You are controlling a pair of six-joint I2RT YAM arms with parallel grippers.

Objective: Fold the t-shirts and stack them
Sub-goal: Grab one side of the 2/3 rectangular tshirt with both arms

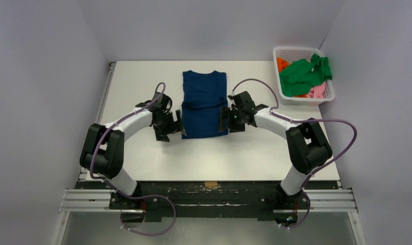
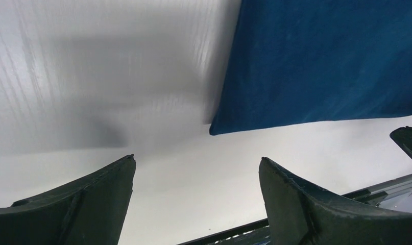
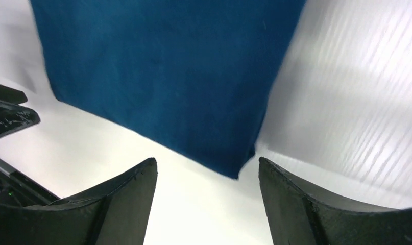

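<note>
A navy blue t-shirt (image 1: pixel 204 103) lies flat on the white table, its sides folded in to a long rectangle with the collar at the far end. My left gripper (image 1: pixel 177 126) is open and empty at the shirt's near left corner (image 2: pixel 316 66). My right gripper (image 1: pixel 226 118) is open and empty at the near right corner (image 3: pixel 168 76). Both hover just off the cloth; nothing lies between either pair of jaws. Bright green (image 1: pixel 305 72), orange (image 1: pixel 282 63) and pink (image 1: pixel 318 92) t-shirts are bundled in the basket at the far right.
The white plastic lattice basket (image 1: pixel 283 51) stands at the table's far right corner. The table (image 1: pixel 142 158) is walled on the left, back and right. A metal rail (image 1: pixel 209 199) with the arm bases runs along the near edge.
</note>
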